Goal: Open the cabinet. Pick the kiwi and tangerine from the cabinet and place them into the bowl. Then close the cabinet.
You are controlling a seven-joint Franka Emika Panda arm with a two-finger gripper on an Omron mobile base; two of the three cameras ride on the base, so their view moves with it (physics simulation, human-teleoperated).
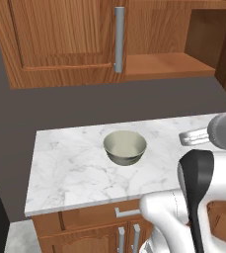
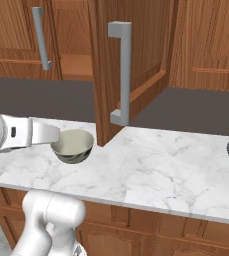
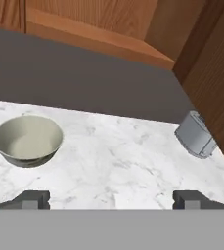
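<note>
I'm hanging the gripper (image 3: 111, 199), fingers spread wide and holding nothing, high over the counter (image 1: 70, 168) near the empty bowl (image 1: 125, 147), and I'm worrying about clipping the cabinet's (image 1: 60, 42) swung-out right door (image 2: 136, 65) reaching up for fruit I'm not spotting.

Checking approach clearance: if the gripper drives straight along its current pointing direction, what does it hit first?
Judging by the hand view, the open gripper points down at bare marble counter, between the bowl and the open cabinet door's handle end. It would likely meet counter first; depth is unclear.
</note>
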